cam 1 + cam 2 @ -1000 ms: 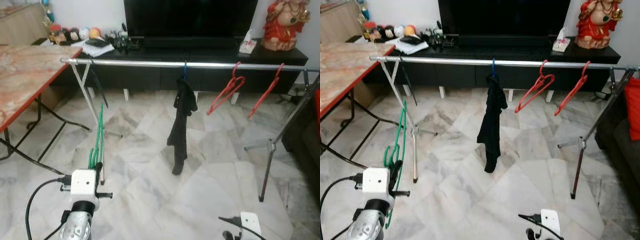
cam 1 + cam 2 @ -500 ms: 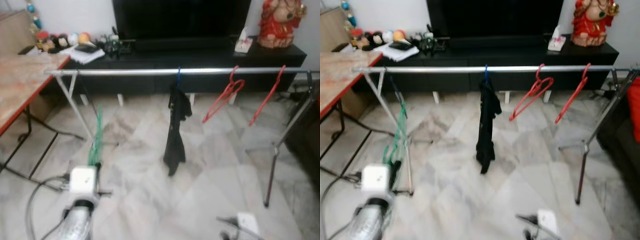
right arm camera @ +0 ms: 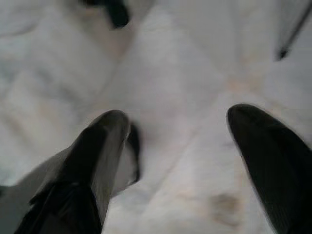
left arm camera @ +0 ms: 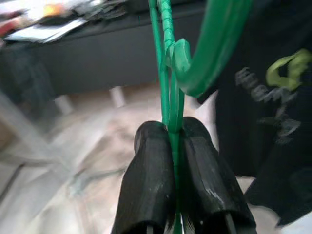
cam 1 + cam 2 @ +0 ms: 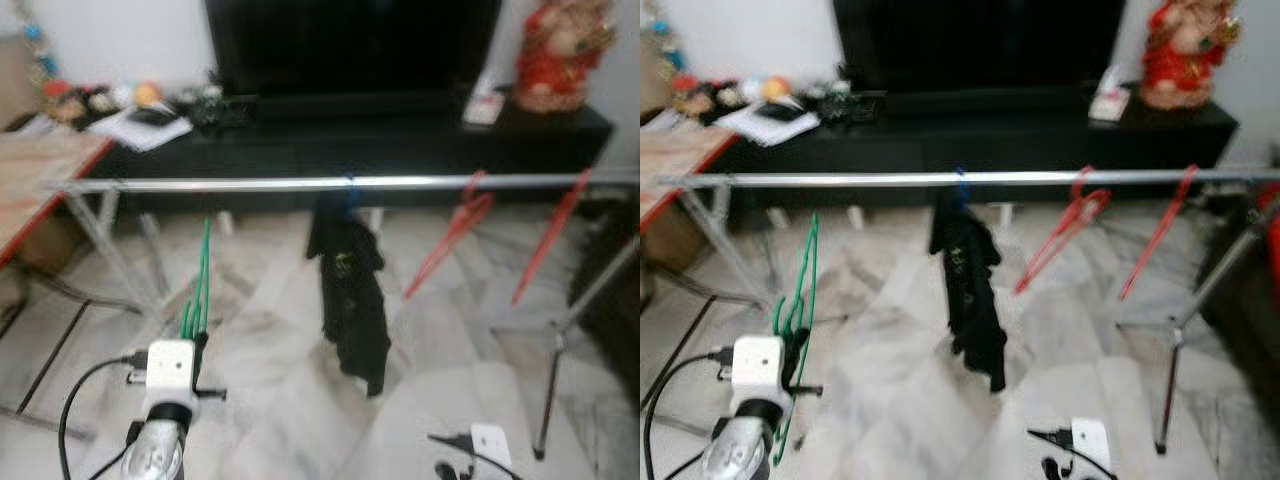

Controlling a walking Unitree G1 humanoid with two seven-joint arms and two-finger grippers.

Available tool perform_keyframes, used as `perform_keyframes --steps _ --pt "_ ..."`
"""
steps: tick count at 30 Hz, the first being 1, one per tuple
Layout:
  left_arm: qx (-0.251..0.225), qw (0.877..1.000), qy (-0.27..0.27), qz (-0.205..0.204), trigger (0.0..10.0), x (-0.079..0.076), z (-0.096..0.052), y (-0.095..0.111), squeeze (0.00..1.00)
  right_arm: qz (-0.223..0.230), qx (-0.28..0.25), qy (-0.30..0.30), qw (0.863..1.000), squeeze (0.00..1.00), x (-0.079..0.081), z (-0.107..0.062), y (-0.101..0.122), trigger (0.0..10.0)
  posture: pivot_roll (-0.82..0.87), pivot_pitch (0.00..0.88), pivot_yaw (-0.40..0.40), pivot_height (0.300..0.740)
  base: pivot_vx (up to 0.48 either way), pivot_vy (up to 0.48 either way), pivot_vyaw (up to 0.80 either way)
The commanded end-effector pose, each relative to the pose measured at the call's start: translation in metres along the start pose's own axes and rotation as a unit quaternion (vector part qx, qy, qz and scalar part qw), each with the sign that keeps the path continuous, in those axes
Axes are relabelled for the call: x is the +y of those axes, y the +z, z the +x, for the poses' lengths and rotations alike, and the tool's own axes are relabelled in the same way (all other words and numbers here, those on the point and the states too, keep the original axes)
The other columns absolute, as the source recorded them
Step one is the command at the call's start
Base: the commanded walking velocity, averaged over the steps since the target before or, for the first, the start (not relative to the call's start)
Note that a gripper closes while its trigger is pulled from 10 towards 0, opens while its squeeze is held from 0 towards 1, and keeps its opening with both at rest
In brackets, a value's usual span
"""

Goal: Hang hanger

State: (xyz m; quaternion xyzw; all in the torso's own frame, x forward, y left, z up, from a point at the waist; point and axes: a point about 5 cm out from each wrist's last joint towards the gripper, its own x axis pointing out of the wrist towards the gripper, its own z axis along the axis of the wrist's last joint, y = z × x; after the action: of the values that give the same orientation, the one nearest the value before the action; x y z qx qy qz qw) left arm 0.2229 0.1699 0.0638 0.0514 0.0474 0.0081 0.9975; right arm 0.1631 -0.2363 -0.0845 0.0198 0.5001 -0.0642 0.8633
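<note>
The green hanger [image 4: 169, 73] is thin, smooth plastic, with a ribbed stem and a curved hook end. The left gripper [image 4: 173, 141] holds it upright low on the robot's left, its rounded black jaws closed tight on the stem. In the head views the hanger [image 5: 199, 280] rises from the gripper toward the rail, its top just below the rail and not hooked on it.

The rail [image 5: 250, 184] is a long, shiny metal tube running across the scene on slanted metal legs [image 5: 560, 330]. A limp black garment [image 5: 350, 290] with a small yellow-green print hangs near the middle from a blue hook [image 5: 349, 190], just to the right of the green hanger. Farther right, two red hangers [image 5: 455, 235] hang tilted on the rail, well apart from the green one.

The right gripper [image 3: 180, 146] hangs low over the floor, its glossy black jaws spread wide with nothing between them.

The floor [image 5: 270, 400] is pale, veined marble tile. Behind the rail stand a low black cabinet [image 5: 300, 145] carrying a dark screen [image 5: 350, 45], a red figurine [image 5: 555, 50] and loose clutter [image 5: 150, 110]. A table [image 5: 35, 175] with a reddish edge and a mottled top sits at the far left. The head views are blurred.
</note>
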Motion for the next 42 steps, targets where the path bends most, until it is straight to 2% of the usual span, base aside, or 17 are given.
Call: perform_keyframes --steps 1,9,11,13,16,21,25,27,31,38,42 --pt "0.001 1.0 0.014 0.006 10.0 0.01 -0.001 -0.002 0.0 -0.01 -0.007 0.013 1.0 0.0 0.009 0.002 0.006 10.0 -0.04 0.0 0.027 0.74 0.48 0.0 0.0" --pt "0.001 1.0 0.015 0.006 10.0 0.01 -0.001 -0.003 0.0 -0.01 -0.006 0.014 1.0 0.0 0.009 0.002 0.006 10.0 -0.04 0.0 0.028 0.74 0.48 0.0 0.0" --pt "0.013 1.0 0.014 0.006 10.0 0.01 -0.002 -0.007 0.0 -0.006 -0.005 0.016 1.0 0.0 0.01 0.002 0.006 10.0 -0.04 0.0 0.028 0.74 0.394 0.0 0.0" --pt "0.048 0.998 0.031 0.008 10.0 0.017 -0.01 -0.016 0.0 -0.011 -0.002 0.02 1.0 0.0 0.01 0.002 0.005 10.0 -0.04 0.0 0.029 0.74 0.0 0.0 0.0" --pt "0.07 0.996 0.046 0.002 10.0 0.025 -0.018 -0.022 0.0 -0.016 -0.001 0.022 1.0 0.0 0.01 0.002 0.005 10.0 -0.04 0.0 0.026 0.74 0.0 0.0 0.0" --pt "0.08 0.995 0.067 -0.004 10.0 0.036 -0.026 -0.028 0.0 -0.019 -0.001 0.023 1.0 0.0 0.01 0.002 0.005 10.0 -0.03 0.0 0.022 0.74 0.0 0.0 0.0" --pt "0.06 0.996 0.07 -0.016 10.0 0.037 -0.022 -0.021 0.0 -0.021 -0.001 0.024 0.999 0.0 0.01 0.002 0.006 10.0 -0.03 0.0 0.018 0.74 0.0 0.0 0.0" --pt "0.04 0.998 0.05 -0.024 10.0 0.033 -0.017 -0.013 0.0 -0.023 -0.002 0.023 0.999 0.0 0.01 0.002 0.006 10.0 -0.03 0.0 0.018 0.74 0.0 0.0 0.0" --pt "0.029 1.0 0.009 -0.006 10.0 0.03 -0.014 -0.009 0.0 -0.024 -0.002 0.024 0.999 0.0 0.01 0.002 0.007 10.0 -0.04 0.0 0.019 0.74 0.0 0.0 0.0" --pt "0.031 0.999 0.006 0.012 10.0 0.041 -0.006 -0.007 0.0 -0.029 -0.002 0.025 0.999 0.0 0.01 0.002 0.007 10.0 -0.04 0.0 0.016 0.74 0.0 0.0 0.0" --pt "0.037 0.999 0.014 0.014 10.0 0.047 0.007 -0.006 0.0 -0.033 -0.003 0.026 0.999 0.0 0.009 0.002 0.009 10.0 -0.05 0.0 0.013 0.74 0.0 0.0 0.0"
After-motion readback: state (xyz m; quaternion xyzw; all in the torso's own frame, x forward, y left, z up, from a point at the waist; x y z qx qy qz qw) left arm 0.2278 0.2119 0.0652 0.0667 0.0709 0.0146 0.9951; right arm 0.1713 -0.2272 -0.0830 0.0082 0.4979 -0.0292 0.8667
